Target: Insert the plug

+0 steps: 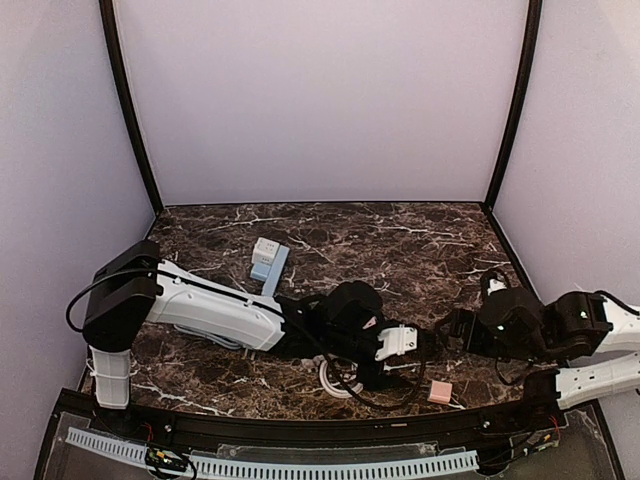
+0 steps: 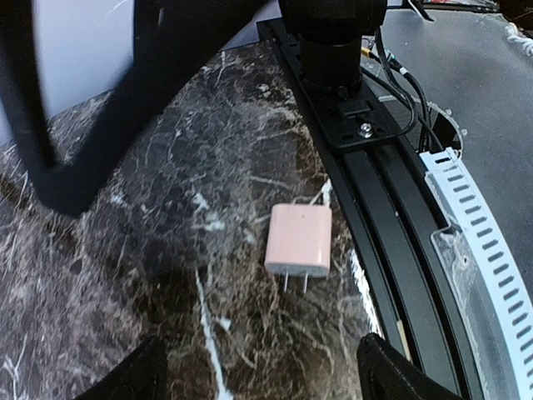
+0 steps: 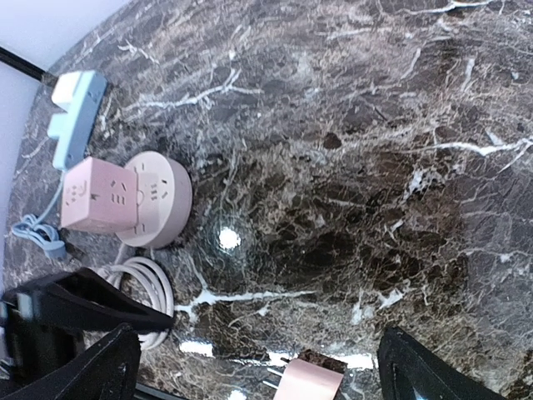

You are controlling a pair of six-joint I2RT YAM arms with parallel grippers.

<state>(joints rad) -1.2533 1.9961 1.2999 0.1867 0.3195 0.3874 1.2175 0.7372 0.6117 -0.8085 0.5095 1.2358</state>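
A pink plug (image 1: 440,392) lies flat on the marble table near the front edge, with its two prongs bare. In the left wrist view the plug (image 2: 298,242) lies just ahead of my open, empty left gripper (image 2: 260,354), prongs pointing toward it. My left gripper (image 1: 408,345) and right gripper (image 1: 447,335) sit close together just behind the plug. My right gripper (image 3: 262,358) is open and empty, and the plug (image 3: 312,383) shows at the bottom edge between its fingers. A round pink socket (image 3: 158,196) with a pink cube adapter (image 3: 93,196) lies to the left.
A blue power strip (image 1: 270,268) with a white adapter (image 1: 264,250) lies at the back left; it also shows in the right wrist view (image 3: 75,117). A coiled white cable (image 1: 335,380) lies under the left arm. A black rail (image 2: 375,183) borders the table's front edge.
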